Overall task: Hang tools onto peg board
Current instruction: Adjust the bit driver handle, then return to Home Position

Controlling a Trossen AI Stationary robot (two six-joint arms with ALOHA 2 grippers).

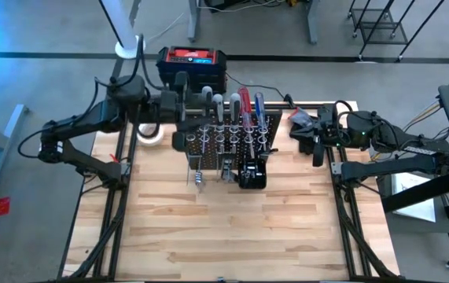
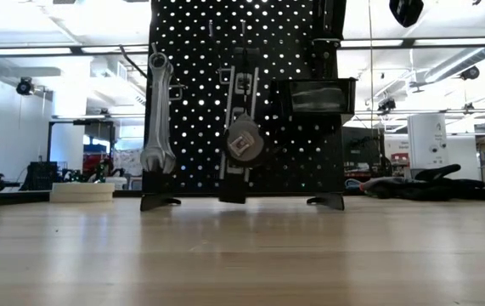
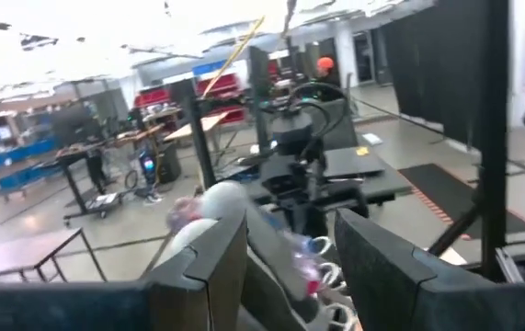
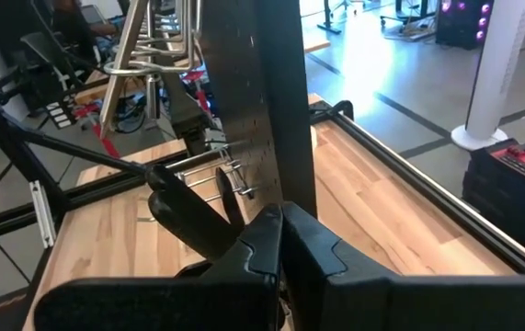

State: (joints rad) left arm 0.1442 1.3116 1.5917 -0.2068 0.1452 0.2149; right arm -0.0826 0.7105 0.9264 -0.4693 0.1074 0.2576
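Observation:
The black peg board (image 1: 224,141) stands upright at the table's far middle. Grey-, red- and blue-handled screwdrivers (image 1: 245,106) stand in its ring holders. On its face hang a silver wrench (image 2: 157,119) and a tape measure (image 2: 244,140), beside a small black bin (image 2: 318,93). My left gripper (image 1: 196,98) is at the board's top left, pointing level, its fingers part open and empty, just short of the grey-handled screwdrivers (image 1: 207,98). My right gripper (image 1: 318,149) waits shut to the right of the board, near its side edge (image 4: 280,92). My left gripper has nothing between its two fingers (image 3: 211,262). The fingers come in level from the table's left. The grey handles stand roughly upright, above the board's silver rings (image 3: 331,308).
A black-and-red case (image 1: 193,63) sits behind the board. A white tape roll (image 1: 149,134) lies left of it and black gloves (image 1: 303,122) lie to its right. The near half of the wooden table (image 1: 224,228) is bare wood.

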